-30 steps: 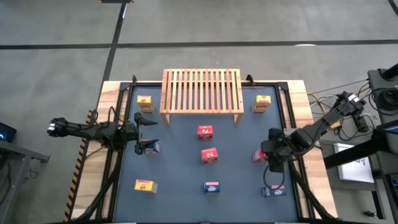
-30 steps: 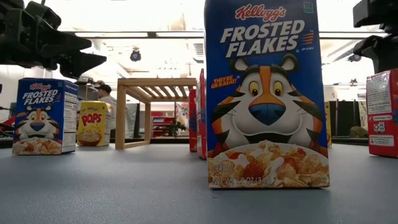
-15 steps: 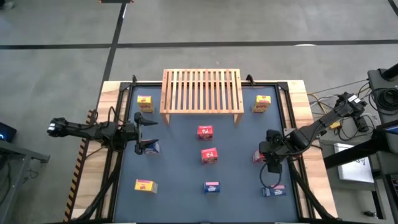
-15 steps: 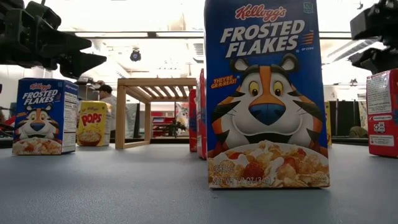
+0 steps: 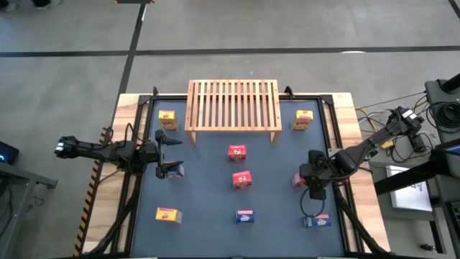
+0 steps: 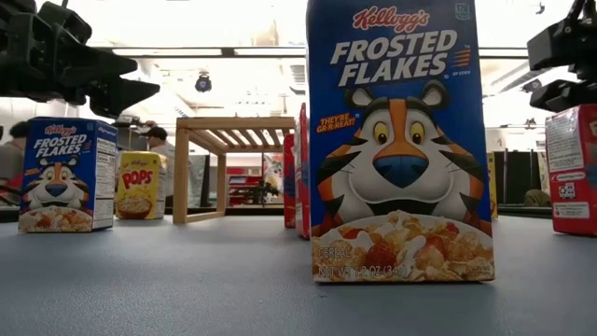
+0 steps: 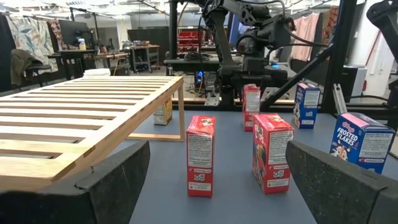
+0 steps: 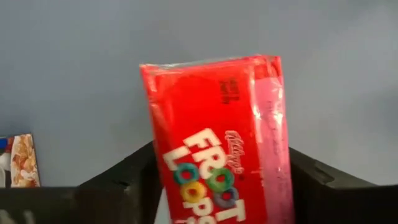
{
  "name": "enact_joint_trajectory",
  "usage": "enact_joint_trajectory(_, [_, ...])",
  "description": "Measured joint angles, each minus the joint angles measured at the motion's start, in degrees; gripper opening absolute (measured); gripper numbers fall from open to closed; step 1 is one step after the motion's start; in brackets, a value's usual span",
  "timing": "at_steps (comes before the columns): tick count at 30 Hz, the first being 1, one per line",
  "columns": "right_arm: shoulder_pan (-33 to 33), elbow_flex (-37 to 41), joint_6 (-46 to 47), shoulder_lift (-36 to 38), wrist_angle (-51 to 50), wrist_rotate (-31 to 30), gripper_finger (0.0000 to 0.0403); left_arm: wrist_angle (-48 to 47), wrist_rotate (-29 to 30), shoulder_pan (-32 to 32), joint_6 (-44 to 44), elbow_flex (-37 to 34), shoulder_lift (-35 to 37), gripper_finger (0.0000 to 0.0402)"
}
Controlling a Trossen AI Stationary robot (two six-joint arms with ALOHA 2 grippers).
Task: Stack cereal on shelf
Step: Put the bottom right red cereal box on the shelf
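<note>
fingers of the right gripper [image 8: 211, 186] stood on either side of a red cereal box [image 8: 214, 140] at the right side of the desk [image 5: 208, 208], one dark finger [image 8: 118, 183] close against one face and the other just beside the opposite face; they looked about to pinch it, though a firm grip could not be told yet, so i count them as not yet clenched. from above, that gripper [image 5: 314, 180] covered most of this box [image 5: 297, 180], which sat well apart from the shelf [image 5: 233, 104] at the far middle of the desk. judging by the tilt of the box between the fingers in the right wrist view, the step would go best if both faces were squeezed evenly and squarely, low enough that the thin cardboard would not twist or slip, and the lift went straight up before any swing toward the shelf. a blue box [image 5: 317, 220] stood near, just to the near side, and should be kept clear of on the way up. two more red boxes [image 5: 237, 152] stood between this spot and the shelf, so a high carry seemed wise. the left gripper [image 5: 169, 155] waited with its fingers spread wide and empty at the left, over a blue box [image 5: 175, 170].
</note>
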State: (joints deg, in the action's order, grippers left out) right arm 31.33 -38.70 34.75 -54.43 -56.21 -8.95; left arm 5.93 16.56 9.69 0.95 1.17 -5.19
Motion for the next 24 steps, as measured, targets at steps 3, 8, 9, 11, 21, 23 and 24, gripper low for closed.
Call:
enact_joint_trajectory(3, [0.00, -0.45, -0.30, 0.00, 0.21, 0.00, 0.0189, 0.00, 0.00, 0.02, -0.01, 0.00, 0.01, 0.0359])
enact_joint_trajectory(8, [0.00, -0.48, -0.78, 0.00, 0.20, 0.00, 0.0149, -0.02, 0.00, 0.00, 0.00, 0.00, 0.00, 0.0359])
enact_joint_trajectory(9, [0.00, -0.48, -0.95, 0.00, 0.20, 0.00, 0.0144, -0.02, 0.02, 0.00, 0.00, 0.00, 0.00, 0.0359])
enact_joint_trajectory(11, [0.00, -0.48, -0.97, 0.00, 0.28, -0.02, 0.0135, -0.02, 0.02, 0.01, 0.00, 0.00, 0.02, 0.0359])
enact_joint_trajectory(21, [-0.07, -3.98, -4.02, 0.32, 1.03, -1.28, 0.0134, -0.02, 0.02, 0.02, 0.00, 0.00, 0.02, 0.0359])
enact_joint_trajectory(23, [-0.07, -6.61, -5.67, 0.56, 1.04, -3.95, 0.0134, -0.01, 0.02, 0.00, 0.00, 0.00, 0.01, 0.0359])
enact_joint_trajectory(24, [-0.07, -8.11, -6.60, 0.73, 1.13, -6.09, 0.0133, -0.02, 0.00, 0.00, -0.01, 0.00, 0.01, 0.0359])
